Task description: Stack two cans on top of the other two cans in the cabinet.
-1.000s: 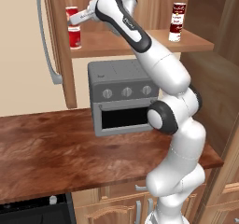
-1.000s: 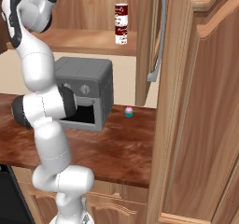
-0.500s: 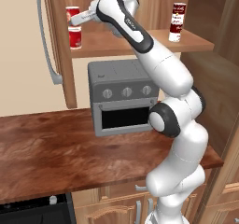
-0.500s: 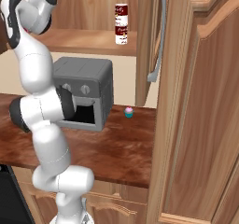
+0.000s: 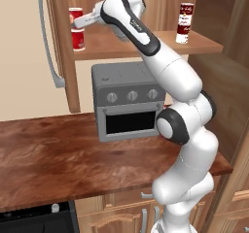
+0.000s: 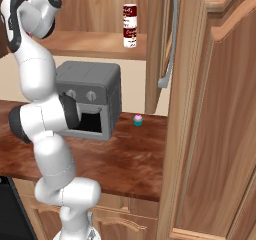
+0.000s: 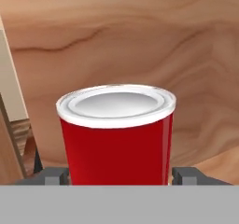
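Cans in the cabinet (image 5: pixel 146 42) are standing as two stacks on the plank shelf (image 5: pixel 121 45): at the shelf's left end a red can (image 5: pixel 75 15) is sitting on a plain red can (image 5: pixel 78 39), and at the right end a white can with a red upper band (image 5: pixel 184 23) is resting on a lower can, which is showing in full in the left base view. The right base view is presenting that second stack (image 6: pixel 130 25) upright beside the open door with its curved grey handle (image 6: pixel 169 39). The tool (image 5: pixel 80 21) is reaching in at the left stack, level with the upper can. In the hand view a red can with a pale rim (image 7: pixel 116 134) is standing between the two finger tips (image 7: pixel 55 176), its long axis vertical and square to the line joining them. The tips are lying close against both flanks, but whether they are pressing on the can or standing slightly spread cannot be told from these views. The deciding relation is that the can is lying straight ahead of the tool, centred between the tips. Judged from this layout, both stacks appear formed, and the likely next move is a straight retreat along the tool's own axis, with the tips clear of the can wall so the left stack is not being dragged. A toaster oven (image 5: pixel 129 101) is sitting on the worktop (image 5: pixel 58 154) below, with a small cupcake (image 6: pixel 138 120) nearby.
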